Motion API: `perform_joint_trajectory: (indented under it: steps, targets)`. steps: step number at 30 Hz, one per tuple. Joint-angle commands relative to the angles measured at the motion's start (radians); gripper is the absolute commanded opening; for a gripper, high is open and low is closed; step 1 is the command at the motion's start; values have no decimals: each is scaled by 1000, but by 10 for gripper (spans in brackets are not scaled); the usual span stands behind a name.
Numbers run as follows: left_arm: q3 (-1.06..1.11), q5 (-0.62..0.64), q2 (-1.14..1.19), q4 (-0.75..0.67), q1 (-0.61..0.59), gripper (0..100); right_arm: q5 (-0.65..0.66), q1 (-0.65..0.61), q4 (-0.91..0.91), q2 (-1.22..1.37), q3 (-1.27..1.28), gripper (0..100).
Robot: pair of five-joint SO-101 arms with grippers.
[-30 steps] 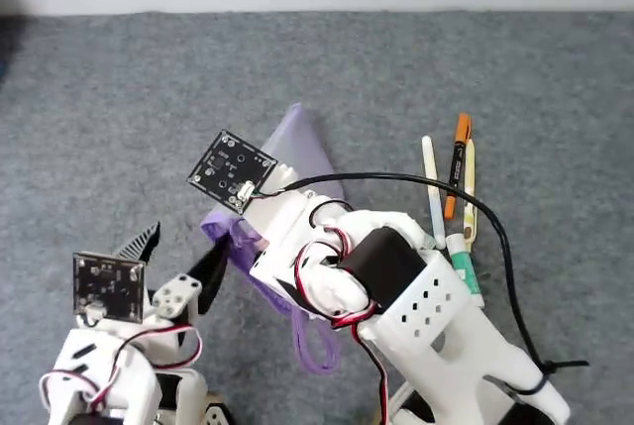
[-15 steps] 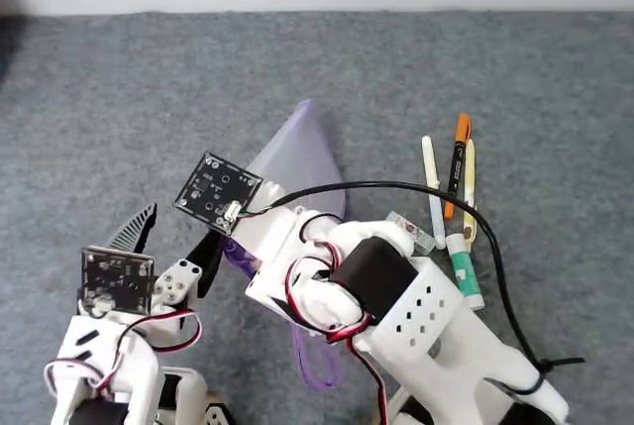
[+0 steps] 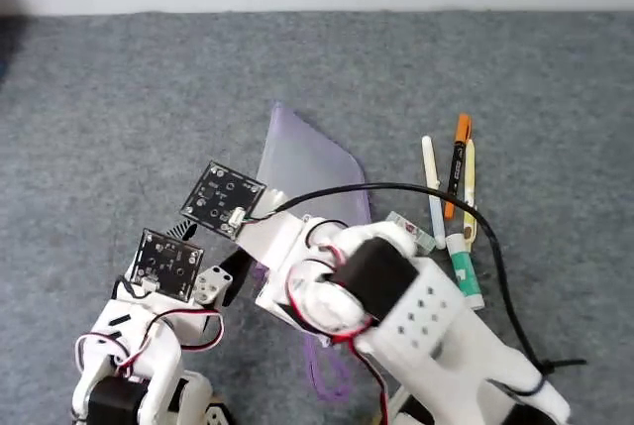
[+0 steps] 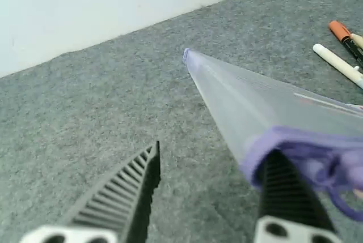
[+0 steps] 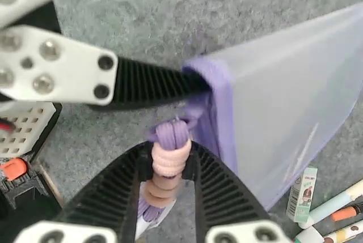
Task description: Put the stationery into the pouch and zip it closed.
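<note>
Starting at the lower left of the overhead frame, the left arm point(image 3: 124, 375) points up and to the right. Its left end effector point(image 4: 207, 197) is released, jaws spread wide, with one ribbed finger point(image 4: 286, 189) touching the thick purple edge of the pouch point(image 3: 309, 165) and the other over bare gray tabletop point(image 3: 109, 98). Just right of it, near the lower centre, the right arm point(image 3: 436, 336) lies across the pouch's lower end. The right end effector point(image 5: 168, 153) is clenched on the zipper pull point(image 5: 165, 166), a purple cord with pink beads at the pouch's corner. The pouch is translucent lilac and sits at the centre of the frame, one pointed corner toward the upper left; whether its zipper is open cannot be made out. A purple strap point(image 3: 327, 380) trails toward the bottom edge. Right of centre the stationery lies outside the pouch: a small eraser box point(image 3: 410, 232), a pale pen point(image 3: 433, 192), an orange-capped marker point(image 3: 461, 130), a yellow pen point(image 3: 470, 187) and a green-labelled marker point(image 3: 466, 271), close together.
</note>
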Motion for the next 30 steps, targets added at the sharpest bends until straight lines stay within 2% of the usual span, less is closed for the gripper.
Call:
perform_joint_trajectory:
  steps: [1, 6, 20, 30]
  targets:
    - [-1, -14, -8, -21, 8, 130, -12, -1, 12, -81, 6, 8]
    - [-4, -15, -8, -21, 9, 12, -12, 70, 31, -165, 84, 8]
    - [-4, -15, -8, -12, 9, 13, -3, 351, 42, -430, 201, 8]
    - [31, -18, -6, -20, 11, 16, -3, 355, 73, -464, 218, 8]
